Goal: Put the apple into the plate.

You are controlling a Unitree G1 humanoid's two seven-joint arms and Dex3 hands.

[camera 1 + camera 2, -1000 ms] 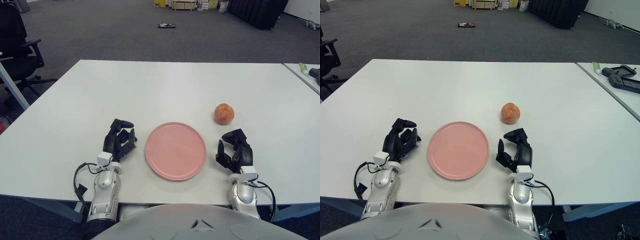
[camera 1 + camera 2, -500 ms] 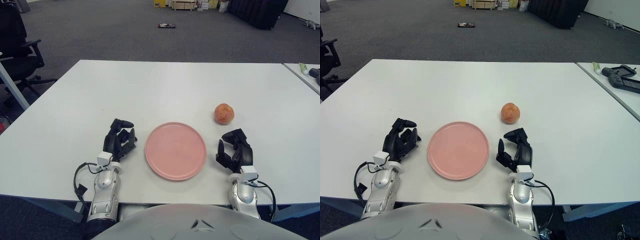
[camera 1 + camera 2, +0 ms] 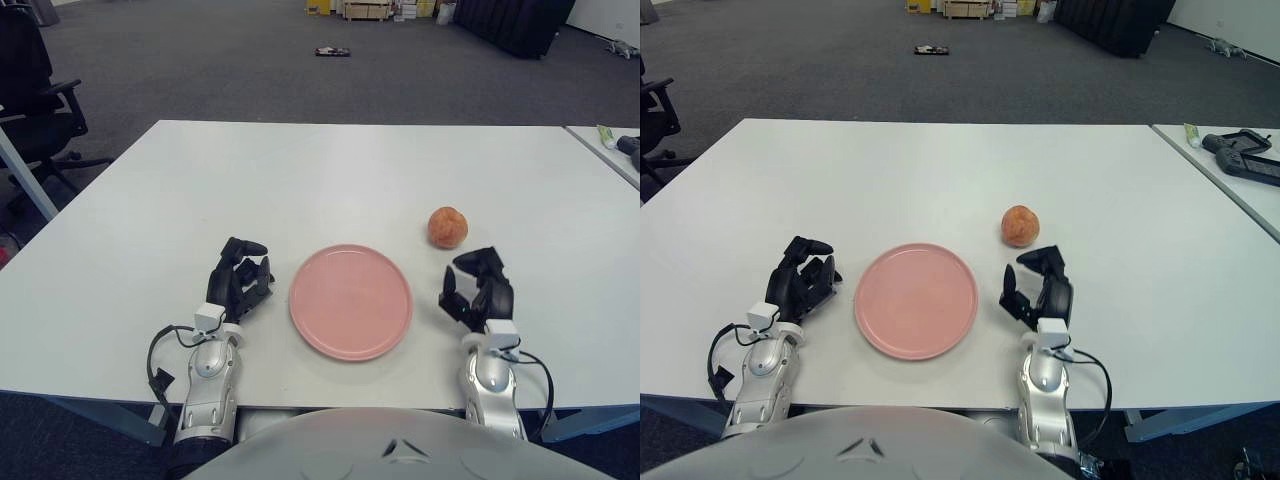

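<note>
A wide white rectangular desk [image 3: 330,170] fills most of the frame, with grey carpet floor beyond it at the top. Slightly below the centre lies a round, flat pink plate [image 3: 351,301], bare of anything. The small round reddish-orange apple [image 3: 448,227] sits on the desk to the upper right of the plate, apart from its rim and not on it.

The right robot hand [image 3: 478,291], black-fingered on a silver forearm, shows in the lower right of the frame, just right of the plate and directly below the apple. Its fingers [image 3: 481,262] are loosely curved with a gap between them and the thumb, holding nothing; the fingertips are near the apple but not touching it.

The left robot hand [image 3: 238,280] shows in the lower left, just left of the plate. Its dark fingers are gently bent and relaxed, gripping nothing.

At the far right edge of the frame a second white desk [image 3: 1230,170] adjoins, carrying a dark handheld device [image 3: 1246,154] and a small pale green tube [image 3: 1192,130]. In the upper left corner stands a black office chair [image 3: 35,75]. A small dark object [image 3: 333,51] lies on the carpet at the top centre.
</note>
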